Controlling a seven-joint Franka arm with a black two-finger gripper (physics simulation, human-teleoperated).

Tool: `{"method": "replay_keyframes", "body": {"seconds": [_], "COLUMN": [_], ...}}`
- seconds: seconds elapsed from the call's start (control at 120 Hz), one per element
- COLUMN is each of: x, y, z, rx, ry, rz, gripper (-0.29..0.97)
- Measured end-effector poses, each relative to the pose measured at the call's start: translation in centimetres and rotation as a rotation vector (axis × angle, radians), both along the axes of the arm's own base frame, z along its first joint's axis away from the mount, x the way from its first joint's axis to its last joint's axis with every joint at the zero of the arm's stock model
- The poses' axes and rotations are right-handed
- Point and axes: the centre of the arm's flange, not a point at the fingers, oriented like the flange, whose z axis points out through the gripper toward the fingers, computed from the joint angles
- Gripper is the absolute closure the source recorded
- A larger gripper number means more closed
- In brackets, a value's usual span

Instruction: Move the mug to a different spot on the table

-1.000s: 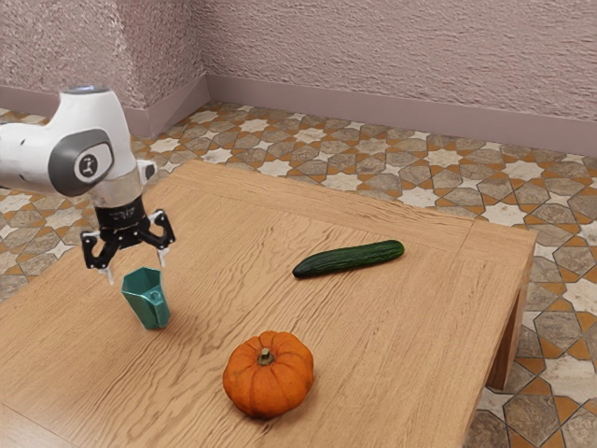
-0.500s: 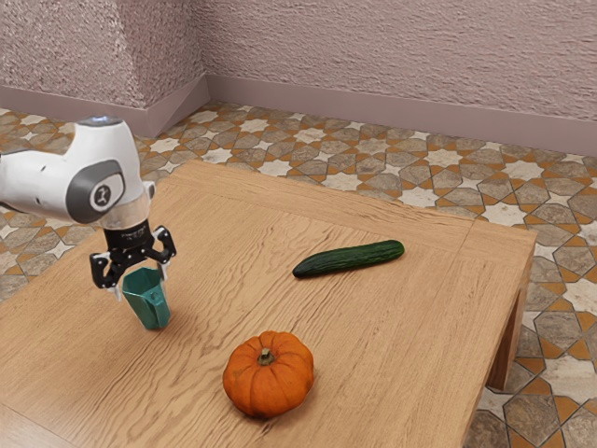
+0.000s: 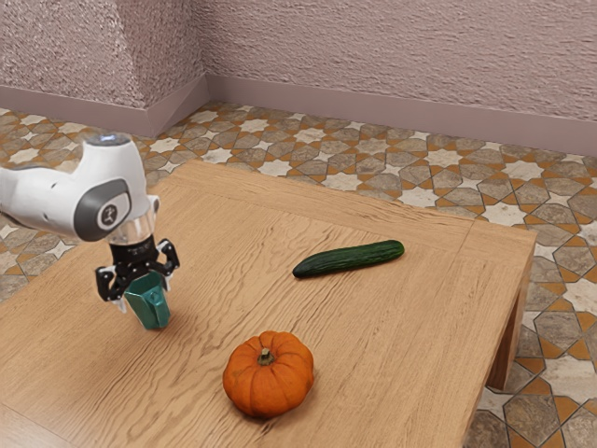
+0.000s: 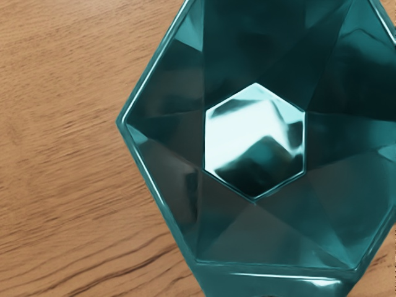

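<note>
The mug (image 3: 149,308) is teal, faceted and six-sided, upright on the worktop (image 3: 373,327) at the exterior view's left. My gripper (image 3: 141,291) points down over its rim; whether it is clamped, I cannot tell.

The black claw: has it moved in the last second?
Yes. The gripper has come down toward the table, from above the teal mug to level with its top.

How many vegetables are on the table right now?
2. The cucumber lies toward the exterior view's right, beyond the pumpkin; the pumpkin stands nearest the camera, to the exterior view's right of the teal mug. None appears hidden.
</note>
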Motion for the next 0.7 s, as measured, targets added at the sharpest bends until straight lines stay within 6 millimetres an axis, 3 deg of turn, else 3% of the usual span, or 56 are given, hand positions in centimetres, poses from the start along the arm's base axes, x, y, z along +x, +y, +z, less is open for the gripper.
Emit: {"method": "replay_keyframes", "body": {"seconds": [0.342, 0.7], "x": [1.1, 1.6], "y": [-3.1, -1.7], "z": [-1.9, -3.5], "rx": [0.024, 0.038], "ry": [-0.009, -0.030], "rz": [-0.075, -0.070], "gripper": [0.00, 0.00]}}
